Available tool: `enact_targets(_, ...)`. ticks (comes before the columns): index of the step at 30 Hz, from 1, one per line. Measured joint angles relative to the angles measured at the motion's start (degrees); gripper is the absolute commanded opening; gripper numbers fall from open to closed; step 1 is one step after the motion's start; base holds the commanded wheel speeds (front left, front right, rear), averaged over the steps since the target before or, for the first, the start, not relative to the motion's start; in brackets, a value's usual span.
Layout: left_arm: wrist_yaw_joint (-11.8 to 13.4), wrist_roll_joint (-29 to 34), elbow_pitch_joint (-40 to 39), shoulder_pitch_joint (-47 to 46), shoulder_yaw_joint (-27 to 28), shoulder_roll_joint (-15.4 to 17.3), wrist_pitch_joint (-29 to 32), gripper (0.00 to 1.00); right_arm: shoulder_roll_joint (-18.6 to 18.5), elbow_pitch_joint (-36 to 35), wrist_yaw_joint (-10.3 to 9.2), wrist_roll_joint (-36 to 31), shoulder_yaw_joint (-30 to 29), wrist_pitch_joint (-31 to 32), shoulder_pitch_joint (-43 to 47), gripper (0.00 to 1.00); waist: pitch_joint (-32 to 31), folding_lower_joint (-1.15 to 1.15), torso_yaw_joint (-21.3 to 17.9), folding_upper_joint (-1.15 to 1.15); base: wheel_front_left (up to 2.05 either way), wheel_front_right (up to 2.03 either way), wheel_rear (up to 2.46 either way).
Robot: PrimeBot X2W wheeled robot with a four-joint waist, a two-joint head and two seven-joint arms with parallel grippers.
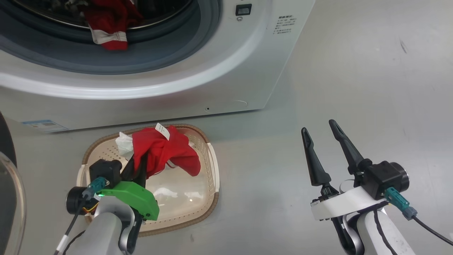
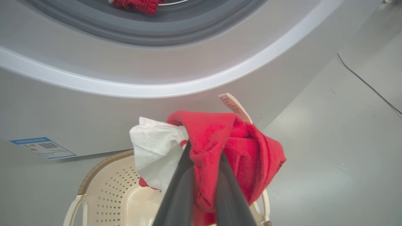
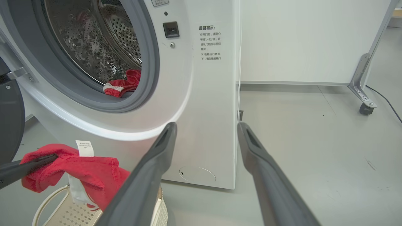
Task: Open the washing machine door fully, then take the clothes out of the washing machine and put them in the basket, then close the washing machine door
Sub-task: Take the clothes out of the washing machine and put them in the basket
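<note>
Your left tool (image 1: 139,164) was pinching a red garment (image 1: 166,150) with a white tag (image 1: 162,130), holding it just above the cream basket (image 1: 214,166) on the floor (image 1: 354,71) before the washing machine (image 1: 177,88). A second red garment (image 1: 109,21) lay at the drum's mouth. Your right tool (image 1: 318,125) hovered well apart, fingers spread, empty.

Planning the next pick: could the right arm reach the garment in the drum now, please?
Probably yes: the right gripper is open and empty, and the garment lies at the uncovered drum mouth.
</note>
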Motion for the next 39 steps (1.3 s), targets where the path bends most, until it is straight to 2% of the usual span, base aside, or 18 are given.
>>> enact_targets(14, -0.1, -0.3, 15.8, -8.8, 0.9, -0.8, 3.8, 0.00, 0.0, -0.8, 0.57, 0.0, 0.7, 0.0, -4.7, 1.00, 6.9, 0.00, -2.2, 0.00, 0.00, 0.00, 0.00)
enact_targets(16, -0.1, -0.7, 17.4, -9.8, 1.0, -0.8, 4.4, 0.49, 0.0, -0.8, 0.57, 0.0, 0.6, 0.0, -5.0, 1.00, 7.5, 0.00, -2.6, 0.00, 0.00, 0.00, 0.00)
enact_targets(17, -0.1, -0.7, 17.4, -9.8, 1.0, -0.8, 4.4, 0.89, 0.0, -0.8, 0.57, 0.0, 0.6, 0.0, -5.0, 1.00, 7.5, 0.00, -2.6, 0.00, 0.00, 0.00, 0.00)
enact_targets(18, -0.1, -0.7, 18.1, -10.2, 1.0, -0.9, 4.4, 1.00, 0.0, -0.8, 0.57, 0.0, 0.5, 0.0, -5.0, 1.00, 7.7, 0.00, -2.7, 0.00, 0.00, 0.00, 0.00)
enact_targets(29, 0.4, 0.0, 21.6, -13.7, 1.4, -1.0, -0.5, 1.00, -0.1, 0.1, 0.57, 0.0, 0.1, 0.0, -5.1, 1.00, 7.5, 0.01, -2.1, 0.00, 0.00, 0.00, 0.00)
enact_targets(39, 0.4, 1.3, 20.0, -13.8, 1.7, -0.9, -3.5, 1.00, -0.1, 1.2, 0.52, 0.2, -0.4, 0.0, -5.1, 1.00, 4.8, 0.01, -0.8, 0.00, 0.00, 0.00, 0.00)
